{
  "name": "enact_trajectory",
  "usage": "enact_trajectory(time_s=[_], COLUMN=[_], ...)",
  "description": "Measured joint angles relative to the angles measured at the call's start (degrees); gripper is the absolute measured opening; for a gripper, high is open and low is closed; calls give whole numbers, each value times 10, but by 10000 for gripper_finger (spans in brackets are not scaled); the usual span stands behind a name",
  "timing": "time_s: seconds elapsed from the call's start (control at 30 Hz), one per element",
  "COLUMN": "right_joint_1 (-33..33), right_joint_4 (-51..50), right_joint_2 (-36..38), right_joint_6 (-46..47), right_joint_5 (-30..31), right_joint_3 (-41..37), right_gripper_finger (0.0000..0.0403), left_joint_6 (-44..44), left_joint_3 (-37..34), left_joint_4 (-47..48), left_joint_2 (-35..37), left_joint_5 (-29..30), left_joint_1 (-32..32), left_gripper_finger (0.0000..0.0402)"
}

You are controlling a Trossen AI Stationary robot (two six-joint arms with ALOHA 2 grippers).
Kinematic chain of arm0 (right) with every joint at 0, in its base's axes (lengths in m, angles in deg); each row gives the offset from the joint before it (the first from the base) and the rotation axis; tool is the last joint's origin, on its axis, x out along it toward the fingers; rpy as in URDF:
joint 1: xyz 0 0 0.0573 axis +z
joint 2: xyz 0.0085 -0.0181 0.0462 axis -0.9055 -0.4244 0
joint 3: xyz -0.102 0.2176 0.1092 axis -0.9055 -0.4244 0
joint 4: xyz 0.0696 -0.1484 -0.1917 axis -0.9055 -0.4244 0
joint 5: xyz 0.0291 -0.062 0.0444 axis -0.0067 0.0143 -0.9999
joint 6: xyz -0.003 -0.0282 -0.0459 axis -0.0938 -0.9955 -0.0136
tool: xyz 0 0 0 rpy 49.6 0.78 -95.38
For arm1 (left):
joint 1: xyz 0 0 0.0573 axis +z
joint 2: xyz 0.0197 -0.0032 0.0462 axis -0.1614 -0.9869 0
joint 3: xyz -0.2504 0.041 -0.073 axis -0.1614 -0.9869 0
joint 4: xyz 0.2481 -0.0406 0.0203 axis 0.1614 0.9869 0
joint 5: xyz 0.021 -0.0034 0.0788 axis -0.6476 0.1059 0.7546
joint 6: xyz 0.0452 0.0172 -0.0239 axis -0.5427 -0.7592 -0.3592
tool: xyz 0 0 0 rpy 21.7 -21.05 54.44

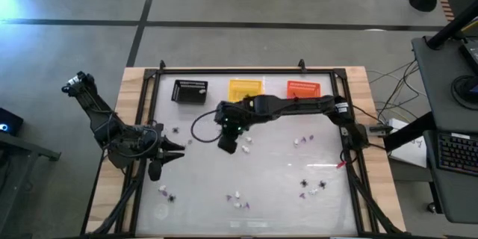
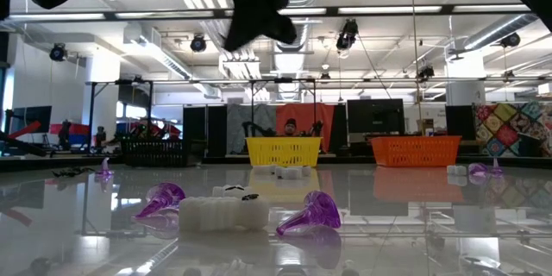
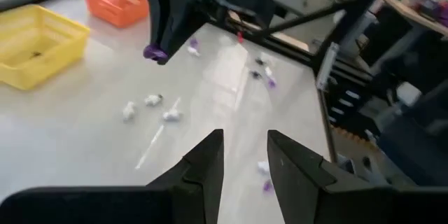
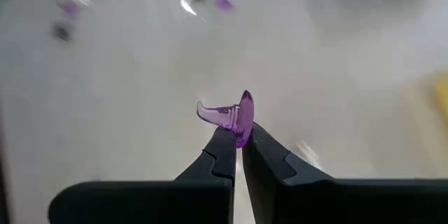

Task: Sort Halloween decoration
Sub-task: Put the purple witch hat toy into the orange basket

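My right gripper (image 4: 239,140) hangs over the middle of the table (image 1: 228,143), shut on a small purple trinket (image 4: 234,115); the left wrist view shows the same trinket (image 3: 155,52). Loose decoration lies on the tabletop: white bits (image 3: 150,105), purple bits (image 2: 310,213) and black spider shapes (image 1: 321,184). At the table's left side my left gripper (image 3: 245,150) is open, with nothing between its fingers. The black (image 1: 190,91), yellow (image 1: 246,89) and orange (image 1: 303,89) baskets stand along the far edge. My right gripper pinches the purple trinket's flat round end (image 4: 243,127) between the free ends of its two fingers. The fingers slant downward. The trinket's curved pointed tail (image 4: 206,112) sticks out to one side, and the whole piece is lifted clear of the table.
Trinkets lie in small clusters near the front edge (image 1: 237,200), at the front left (image 1: 168,193) and on the right half (image 1: 304,140). A black frame (image 1: 246,69) borders the tabletop. A black cable (image 1: 200,125) loops beside the right arm.
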Motion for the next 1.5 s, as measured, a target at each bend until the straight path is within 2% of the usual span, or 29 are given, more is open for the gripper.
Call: enact_trajectory(time_s=[0.17,0.5,0.83,1.13,1.5], right_joint_1=[-27,-90,-173,-255,-345], right_joint_4=[-73,-144,-205,-264,-291], right_joint_2=[1,1,1,1,29], right_joint_6=[-15,-81,-143,-178,-187], right_joint_5=[3,4,20,30,29], right_joint_3=[0,-3,-14,-22,-114], right_gripper_finger=[8,8,8,8,8], left_joint_6=[-6,-5,-5,-5,-5], left_joint_3=[0,0,0,0,0], left_joint_4=[1,35,74,100,120], left_joint_2=[10,55,91,113,136], left_joint_5=[57,167,205,214,216], left_joint_1=[0,4,21,52,68], left_gripper_finger=[94,94,94,94,94])
